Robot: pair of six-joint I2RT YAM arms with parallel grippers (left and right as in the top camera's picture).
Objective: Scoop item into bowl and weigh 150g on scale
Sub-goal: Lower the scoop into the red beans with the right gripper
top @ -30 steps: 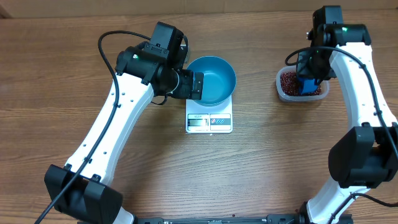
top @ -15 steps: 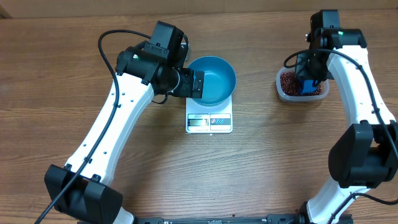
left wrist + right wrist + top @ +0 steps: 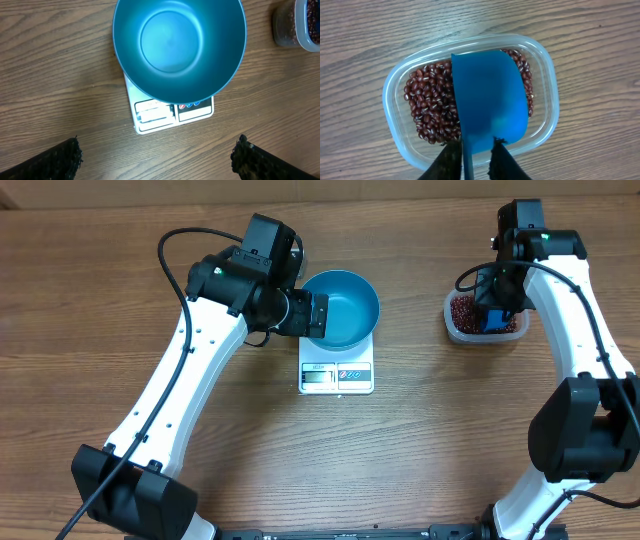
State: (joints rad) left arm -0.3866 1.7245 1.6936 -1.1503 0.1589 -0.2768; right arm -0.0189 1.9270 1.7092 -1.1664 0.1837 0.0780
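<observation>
The bright blue bowl [image 3: 340,305] [image 3: 180,45] stands empty on the white scale [image 3: 337,375] [image 3: 172,111]. My left gripper [image 3: 318,315] [image 3: 157,150] hovers at the bowl's left rim, wide open with nothing between its fingers. At the right, a clear tub [image 3: 485,330] [image 3: 395,130] holds the dark red-brown beans [image 3: 462,310] [image 3: 427,107]. A small blue scoop [image 3: 495,317] [image 3: 490,100] lies hollow side down on the beans. My right gripper [image 3: 497,305] [image 3: 475,147] is over the tub, fingers drawn in on either side of the scoop's thin handle.
The wooden table [image 3: 430,440] carries only the scale with the bowl and the tub. The tub's left end [image 3: 295,25] also shows at the top right of the left wrist view. Both arms reach in from the front edge.
The right gripper's fingers have narrowed around the scoop's handle and the wrist has shifted slightly. The left arm, bowl and scale have not moved.
</observation>
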